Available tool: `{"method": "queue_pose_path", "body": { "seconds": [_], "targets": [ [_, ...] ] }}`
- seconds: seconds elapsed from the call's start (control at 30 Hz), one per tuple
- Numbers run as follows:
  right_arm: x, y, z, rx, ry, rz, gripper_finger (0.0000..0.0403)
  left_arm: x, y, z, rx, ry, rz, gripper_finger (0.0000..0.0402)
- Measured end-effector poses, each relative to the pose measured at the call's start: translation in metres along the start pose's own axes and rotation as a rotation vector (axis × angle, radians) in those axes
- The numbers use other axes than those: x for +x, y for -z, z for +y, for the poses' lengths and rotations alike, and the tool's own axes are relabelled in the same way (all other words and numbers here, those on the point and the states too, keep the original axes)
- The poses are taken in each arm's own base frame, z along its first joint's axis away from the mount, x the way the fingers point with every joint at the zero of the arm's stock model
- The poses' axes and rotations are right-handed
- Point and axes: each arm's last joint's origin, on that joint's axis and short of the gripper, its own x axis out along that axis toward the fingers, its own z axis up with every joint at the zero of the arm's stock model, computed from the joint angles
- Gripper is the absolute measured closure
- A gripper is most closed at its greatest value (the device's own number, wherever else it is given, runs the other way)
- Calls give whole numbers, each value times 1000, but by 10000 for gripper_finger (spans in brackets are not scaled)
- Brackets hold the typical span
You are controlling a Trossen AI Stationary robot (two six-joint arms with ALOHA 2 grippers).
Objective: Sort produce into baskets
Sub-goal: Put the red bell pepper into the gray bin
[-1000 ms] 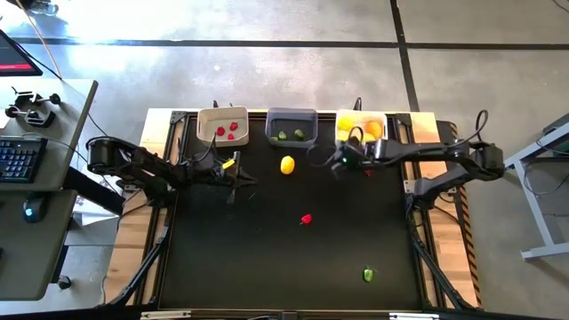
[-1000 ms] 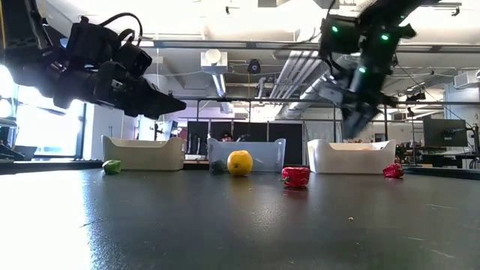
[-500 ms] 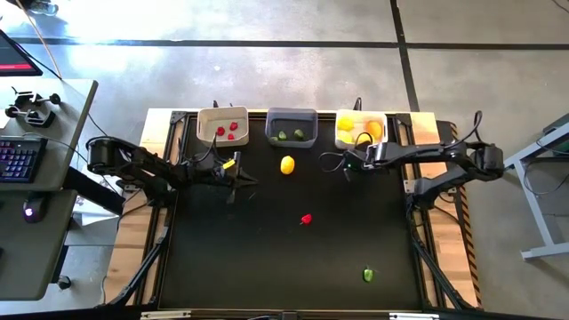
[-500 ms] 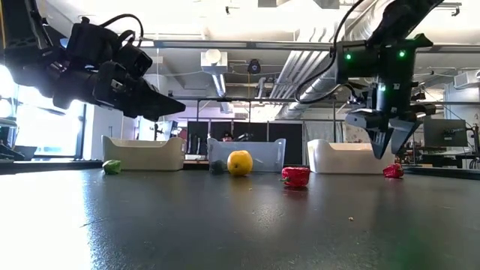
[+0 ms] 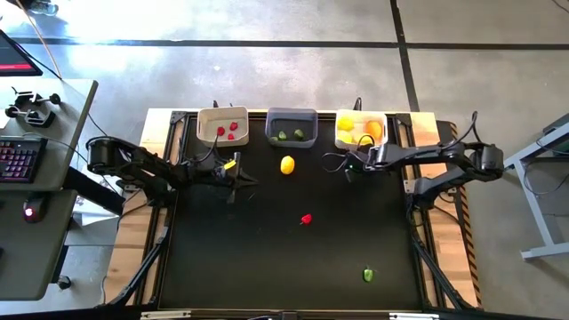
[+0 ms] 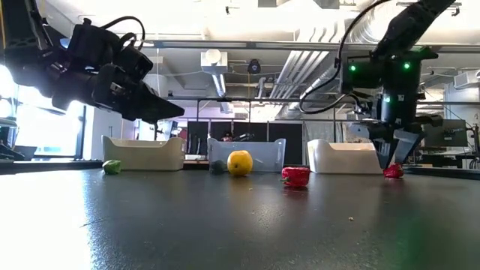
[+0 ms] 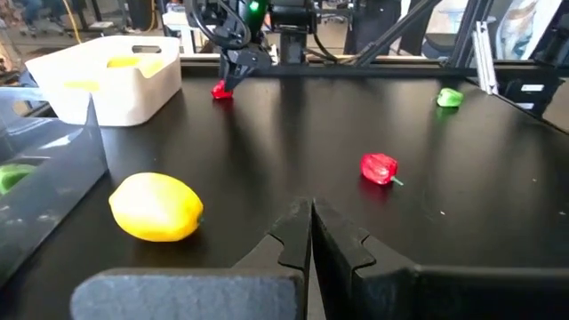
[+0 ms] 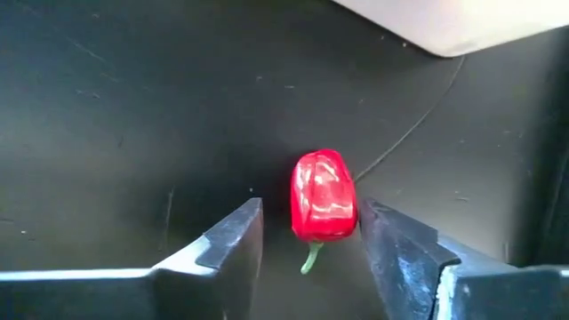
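Overhead, table-level and two wrist views share the table (image 5: 267, 258).

From above, the red pepper (image 8: 324, 207) beneath the right gripper (image 5: 353, 164) is hidden; the bin (image 8: 444, 22) is fully in view.

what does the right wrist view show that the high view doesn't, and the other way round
Only the right wrist view shows the red pepper, green stem included, lying on the mat between the open fingers of the right gripper.

Only the high view shows the three baskets with their contents, cream-white, dark grey and white, plus the loose lemon, another red piece, a green piece and the left gripper.

Both show the black mat and the white basket's edge.
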Motion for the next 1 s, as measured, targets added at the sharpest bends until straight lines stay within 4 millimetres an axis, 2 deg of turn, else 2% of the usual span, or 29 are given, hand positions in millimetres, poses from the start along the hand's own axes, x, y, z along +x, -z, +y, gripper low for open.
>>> {"method": "queue_pose_path", "body": {
  "seconds": [0.23,0.6,0.77,1.0],
  "targets": [
    [10,5,0,14,-47,10,265,0,-3,2,42,-25,-32,401],
    [12,9,5,-85,-95,-16,366,-16,-9,37,-25,-204,-83,401],
    [-5,0,19,-208,-182,-48,377,-27,-24,45,-13,-255,-166,401],
    [-43,-29,54,-360,-420,-328,376,-50,-45,55,15,-257,-292,401]
  ]
}}
